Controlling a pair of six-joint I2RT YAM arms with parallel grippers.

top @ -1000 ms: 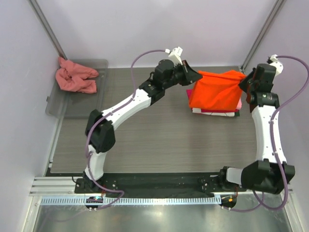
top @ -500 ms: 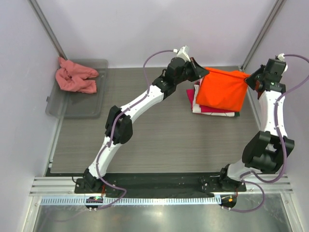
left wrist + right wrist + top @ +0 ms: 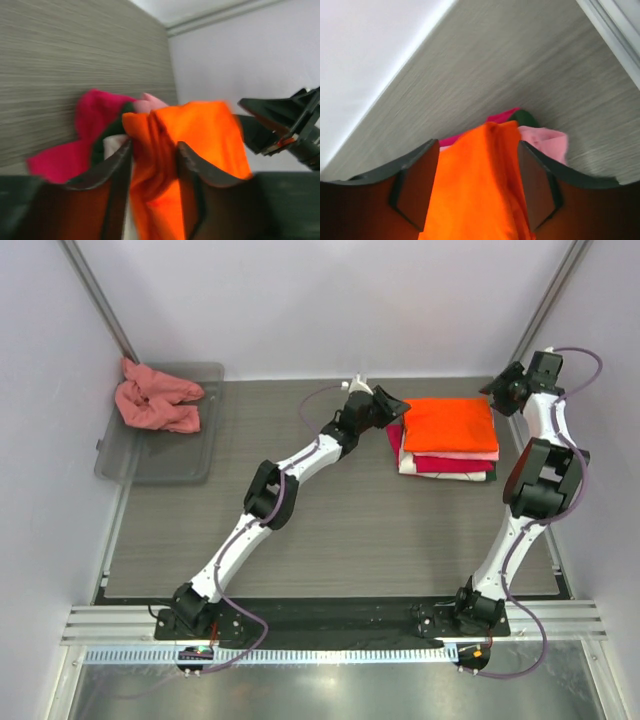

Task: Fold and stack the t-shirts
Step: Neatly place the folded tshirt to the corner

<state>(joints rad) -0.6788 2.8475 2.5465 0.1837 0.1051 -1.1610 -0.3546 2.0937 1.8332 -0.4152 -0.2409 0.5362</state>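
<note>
Visible from above: a broad grey table (image 3: 330, 530), matte, with fine wood-grain streaks, bearing the stack. Well to the left of the stack, a shallow tray (image 3: 160, 462) of clear grey plastic with rounded corners. Heaped at the tray's far end, a dusty salmon-pink t-shirt (image 3: 155, 400), crumpled and unfolded.

Between the two grippers, the stack itself: a neat rectangle of soft folded cloth. On top, a bright orange t-shirt (image 3: 450, 425), smooth and flat from overhead. Under it, a light pink t-shirt (image 3: 470, 454), only a thin edge showing. Lower down, a crimson red t-shirt (image 3: 445, 465), sticking out a little at the stack's left side.

Given by the wrist views alone: the state of the jaws and the look of the folds. At the stack's left edge, the left gripper (image 3: 152, 145), its dark curved fingers (image 3: 117, 165) parted with a bunched orange fold between them. Blurred here, so seemingly loose around the cloth rather than pinching it. Red and pink corners poking out beside that fold.

At the stack's far right corner, the right gripper (image 3: 479, 145), with broad dark fingers (image 3: 417, 185) spread wide. Orange cloth between them, unclamped, with a soft pink fold just beside.
</note>
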